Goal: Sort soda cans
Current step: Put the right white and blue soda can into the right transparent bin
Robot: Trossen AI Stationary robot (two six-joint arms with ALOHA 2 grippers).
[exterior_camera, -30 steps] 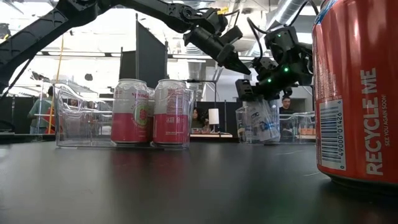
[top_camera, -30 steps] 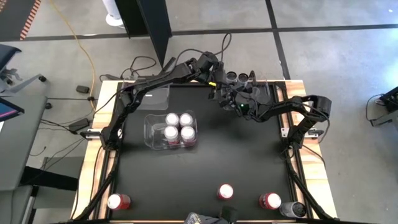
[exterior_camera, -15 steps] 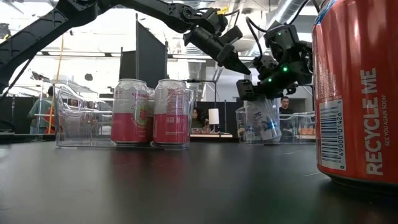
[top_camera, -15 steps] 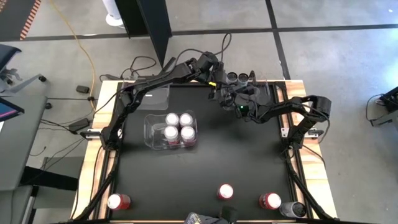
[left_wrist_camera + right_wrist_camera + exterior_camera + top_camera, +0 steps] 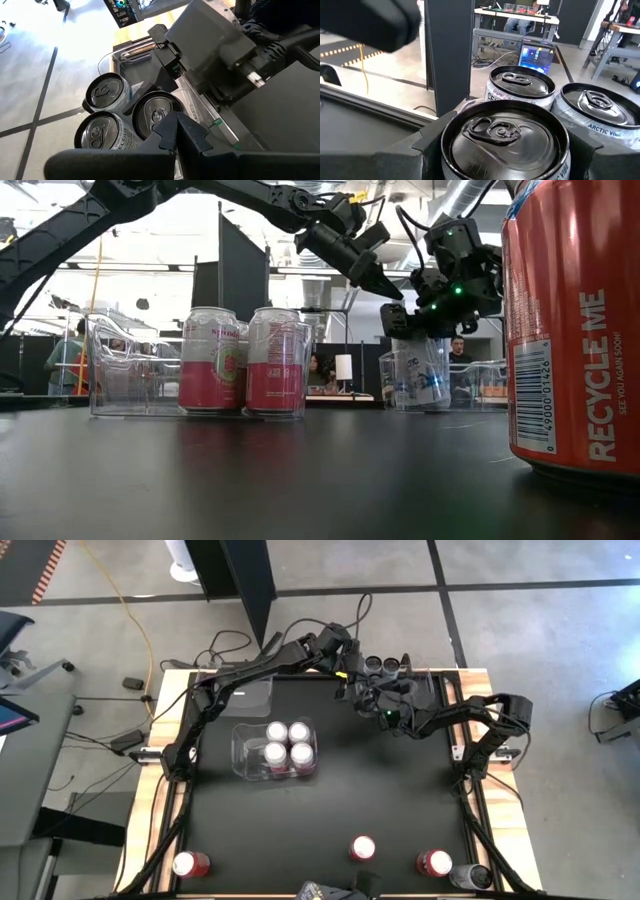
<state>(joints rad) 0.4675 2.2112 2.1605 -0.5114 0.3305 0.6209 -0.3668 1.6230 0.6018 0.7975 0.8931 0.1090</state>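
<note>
My right gripper (image 5: 505,142) is at the table's far edge, part open around a dark grey soda can (image 5: 505,131) that stands in a clear bin (image 5: 400,395). Two more grey cans (image 5: 522,85) (image 5: 600,107) stand just beyond it. My left gripper (image 5: 176,125) is shut and holds nothing. It hangs above these cans, slanting down beside my right gripper (image 5: 418,335). Several pink-and-white cans (image 5: 288,743) stand in a clear bin (image 5: 240,750) at mid-table. Three red cans (image 5: 190,863) (image 5: 362,847) (image 5: 433,862) and one dark can (image 5: 470,877) stand on the table near its near edge. My right gripper has the dark grey can pinched between its two fingers (image 5: 427,142), one on each side of the can's upper wall just below the rim (image 5: 451,150). It comes at the can from the side. The can stands upright with its bottom in the clear bin (image 5: 418,408).
An empty clear bin (image 5: 255,692) stands at the far left of the table, behind the pink cans' bin. A large red can (image 5: 570,330) is close to the low camera. The black mat's middle (image 5: 330,800) is bare. People and desks show in the room beyond.
My right gripper has moved up a little over the far bin. The grey can under it, tilted a second ago, now stands straighter, with its bottom still in the bin. My left arm has kept still.
</note>
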